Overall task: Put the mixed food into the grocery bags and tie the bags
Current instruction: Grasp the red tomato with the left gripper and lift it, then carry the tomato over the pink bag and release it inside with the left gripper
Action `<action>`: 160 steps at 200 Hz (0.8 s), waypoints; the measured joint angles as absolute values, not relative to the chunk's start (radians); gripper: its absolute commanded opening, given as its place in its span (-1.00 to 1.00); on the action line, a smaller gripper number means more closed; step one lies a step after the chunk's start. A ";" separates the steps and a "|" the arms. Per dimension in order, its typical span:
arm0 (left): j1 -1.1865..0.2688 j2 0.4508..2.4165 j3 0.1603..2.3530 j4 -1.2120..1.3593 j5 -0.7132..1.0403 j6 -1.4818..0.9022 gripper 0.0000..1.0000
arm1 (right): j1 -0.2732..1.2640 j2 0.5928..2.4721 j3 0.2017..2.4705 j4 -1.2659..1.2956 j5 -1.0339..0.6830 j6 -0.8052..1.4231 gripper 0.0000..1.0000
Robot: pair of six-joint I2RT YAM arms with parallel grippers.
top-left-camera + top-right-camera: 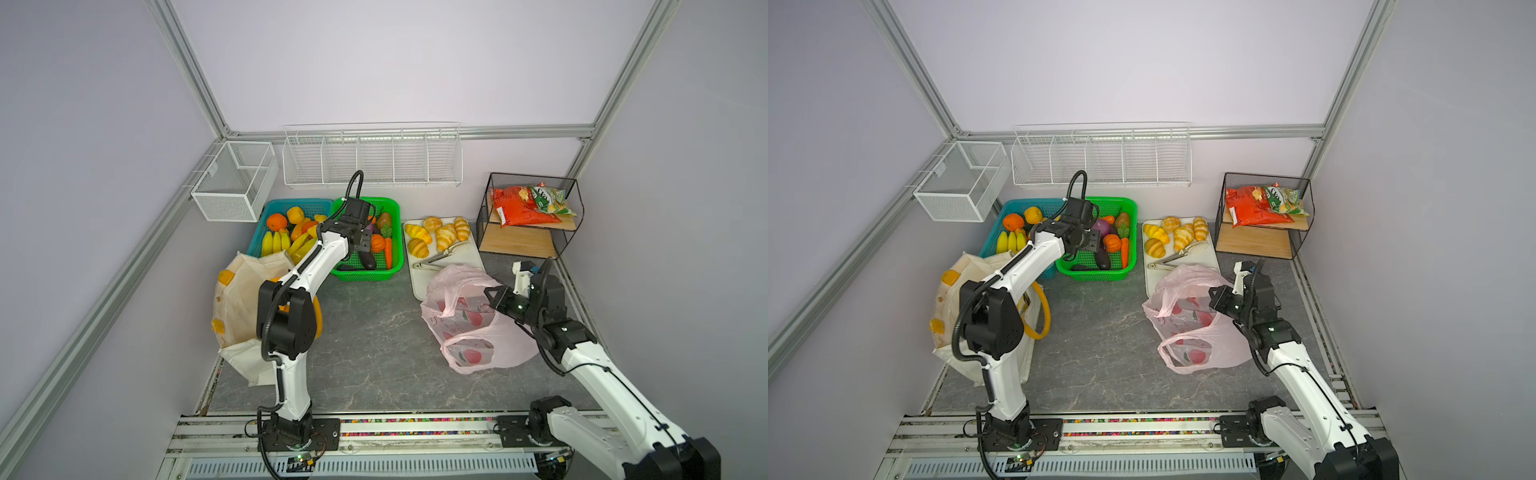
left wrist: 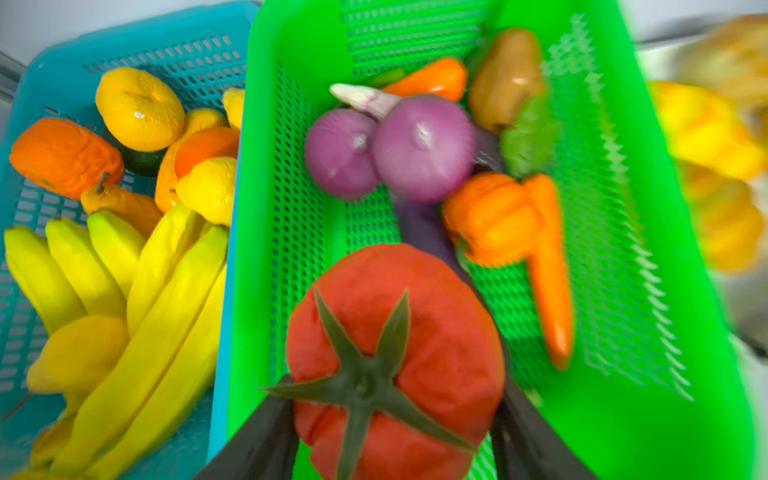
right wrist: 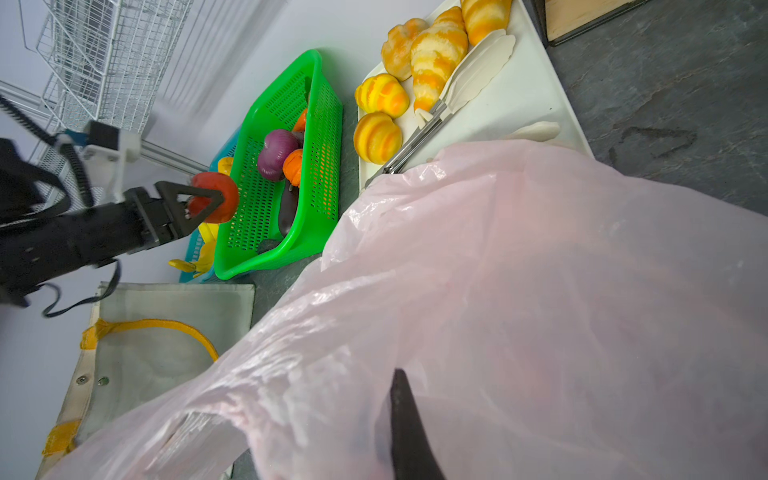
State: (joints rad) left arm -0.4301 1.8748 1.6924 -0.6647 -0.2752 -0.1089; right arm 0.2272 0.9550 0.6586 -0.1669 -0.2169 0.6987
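Clamping a tomato (image 2: 395, 332) over the centre basket (image 1: 368, 275), the left tool (image 3: 208, 200) seems bound for the bag (image 1: 469, 332) the right tool (image 1: 491, 293) pinches open at right.

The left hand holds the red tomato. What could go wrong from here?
1. The tomato looks round in the left hand; it might slip during transfer.
2. The right hand pinches thin film of the pink bag, whose mouth looks slack; the tomato could miss it.
3. The bag covers one end of the tongs; pulling may drag them.

Left pincer (image 2: 395, 386), right pincer (image 3: 402, 399): both clamped
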 measured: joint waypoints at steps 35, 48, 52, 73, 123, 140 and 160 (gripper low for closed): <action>-0.512 1.538 1.308 -0.530 -0.144 -0.193 -0.01 | 0.227 0.971 0.666 -0.167 -0.206 0.702 -0.88; -0.535 1.422 1.162 -0.503 -0.104 -0.233 -0.01 | 0.227 0.974 0.669 -0.166 -0.204 0.704 -0.87; -0.543 1.389 1.119 -0.498 -0.091 -0.247 -0.01 | 0.227 0.974 0.670 -0.166 -0.204 0.705 -0.87; -0.610 1.262 0.950 -0.477 -0.035 -0.306 -0.01 | 0.227 0.981 0.671 -0.163 -0.202 0.711 -0.87; -0.931 1.226 0.810 -0.332 0.139 -0.408 -0.02 | 0.229 1.013 0.675 -0.145 -0.205 0.729 -0.87; -1.002 1.267 0.818 -0.216 0.194 -0.435 -0.04 | 0.233 1.018 0.675 -0.134 -0.213 0.734 -0.87; -1.018 1.328 0.834 -0.093 0.226 -0.474 -0.05 | 0.237 1.018 0.675 -0.131 -0.225 0.737 -0.87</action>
State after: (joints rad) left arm -1.0180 1.3285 0.8345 -0.0933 0.2264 -0.4744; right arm 0.2367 1.0183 0.6754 -0.1314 -0.2253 0.7368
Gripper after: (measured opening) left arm 0.623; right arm 0.066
